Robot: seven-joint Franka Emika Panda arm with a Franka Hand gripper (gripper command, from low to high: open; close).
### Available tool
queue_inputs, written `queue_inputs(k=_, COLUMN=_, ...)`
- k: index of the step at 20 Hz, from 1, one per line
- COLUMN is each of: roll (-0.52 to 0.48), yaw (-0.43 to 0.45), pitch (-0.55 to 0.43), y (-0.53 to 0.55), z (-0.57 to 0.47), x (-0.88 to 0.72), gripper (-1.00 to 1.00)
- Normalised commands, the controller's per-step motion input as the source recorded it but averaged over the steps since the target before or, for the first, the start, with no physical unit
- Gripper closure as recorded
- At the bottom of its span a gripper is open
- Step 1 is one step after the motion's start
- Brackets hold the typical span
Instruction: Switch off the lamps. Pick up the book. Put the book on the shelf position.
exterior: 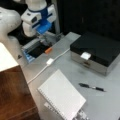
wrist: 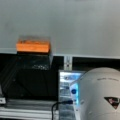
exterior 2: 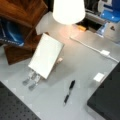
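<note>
The gripper [exterior: 44,37] is hanging at a front view's top, left of centre, under the white arm's blue-trimmed wrist. Its fingers are pointing down over a dark opening at the table's far edge; whether they are spread or pressed together I cannot tell. In the wrist view no fingers are showing, only a rounded white part of the arm at the lower right.

Just below and right of the fingers an orange block [exterior: 48,50] is sitting at the edge of the grey table [exterior: 105,100]; it is also showing in the wrist view [wrist: 33,46], on the table's edge above the dark opening. Beyond it a white cable [exterior: 40,72] with an inline switch [exterior: 50,61] is running across the table towards the picture's bottom left.

The book [exterior: 61,96] is leaning tilted on a small stand, well apart from the fingers, towards the bottom of the picture; in both front views [exterior 2: 46,55] nothing is touching it. The shelf position [exterior: 13,92], reddish-brown wood, is lying left of the book.

A lamp [exterior 2: 68,10] is glowing brightly, probably still switched on. A black pen [exterior: 91,87] is lying right of the book, and a black-lidded box [exterior: 97,51] is standing beyond the pen.
</note>
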Motion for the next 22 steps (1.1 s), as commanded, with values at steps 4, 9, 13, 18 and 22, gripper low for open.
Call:
queue_inputs(k=4, roll=0.038, yaw=-0.076, pitch=-0.230, y=0.13, z=-0.30, x=-0.36, gripper=-1.00)
queue_inputs(k=9, roll=0.074, yaw=-0.071, pitch=-0.229, y=0.17, z=-0.28, x=-0.28, gripper=-1.00)
queue_inputs(k=13, roll=0.073, yaw=-0.059, pitch=-0.231, y=0.21, z=-0.26, x=-0.19, gripper=-1.00)
queue_inputs(k=18, roll=0.046, yaw=-0.072, pitch=-0.203, y=0.19, z=-0.25, x=-0.15, gripper=1.00)
queue_inputs(k=22, roll=0.051, yaw=-0.096, pitch=-0.164, y=0.15, z=-0.25, x=-0.12, gripper=1.00)
